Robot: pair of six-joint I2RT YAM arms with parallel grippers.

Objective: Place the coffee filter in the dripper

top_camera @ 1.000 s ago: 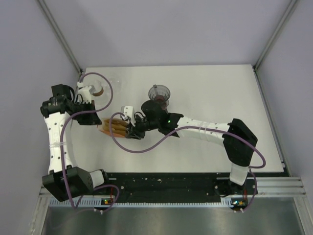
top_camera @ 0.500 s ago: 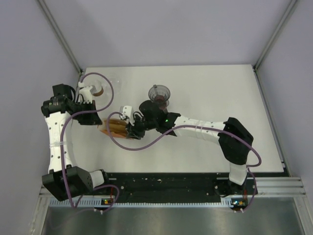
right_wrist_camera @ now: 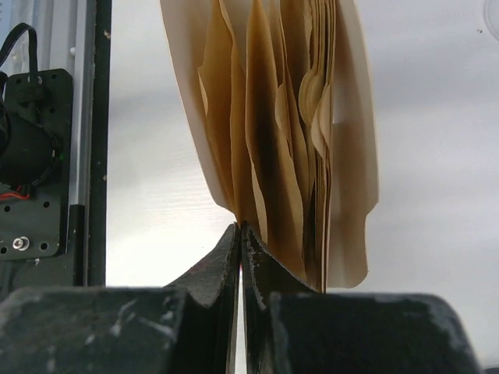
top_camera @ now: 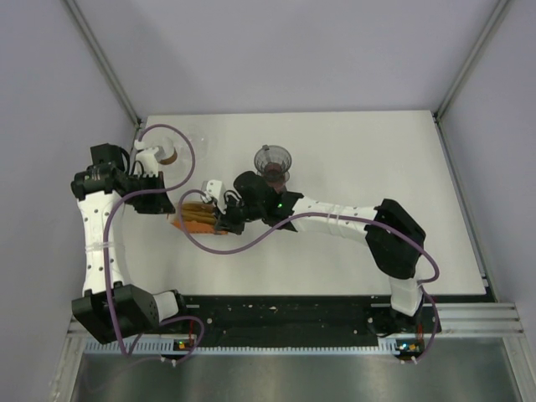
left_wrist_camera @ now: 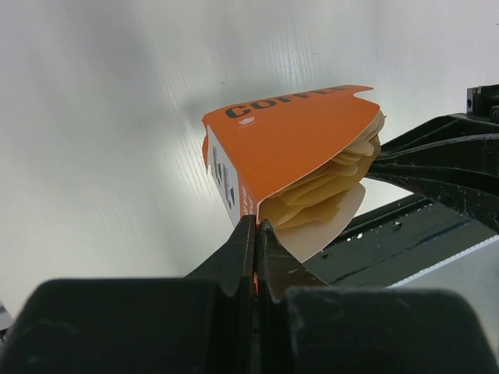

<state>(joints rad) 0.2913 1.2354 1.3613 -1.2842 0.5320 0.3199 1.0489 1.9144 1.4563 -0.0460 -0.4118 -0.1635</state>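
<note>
The left gripper [left_wrist_camera: 256, 234] is clamped tight on a corner of the orange filter box [left_wrist_camera: 288, 140], whose open mouth faces the right gripper [right_wrist_camera: 239, 232]. That gripper is pinched closed at the mouth on the edge of one coffee filter [right_wrist_camera: 221, 148], and the leaves fan lengthwise away from it. The dripper [top_camera: 273, 159] stands beyond the box, farther back and to its right, so the pull looks to go straight out of the mouth.

The box [left_wrist_camera: 288, 140] is orange with black lettering (its side panel is white with small dark print). The filters [right_wrist_camera: 288, 132] are pale tan, browner in the folds. Toward 12 o'clock on the white surface [top_camera: 377, 151], the dripper [top_camera: 273, 159] is smoky grey. The left pincer [left_wrist_camera: 256, 234] and right pincer [right_wrist_camera: 238, 234] are black, and the cables [top_camera: 192, 156] are purple.
</note>
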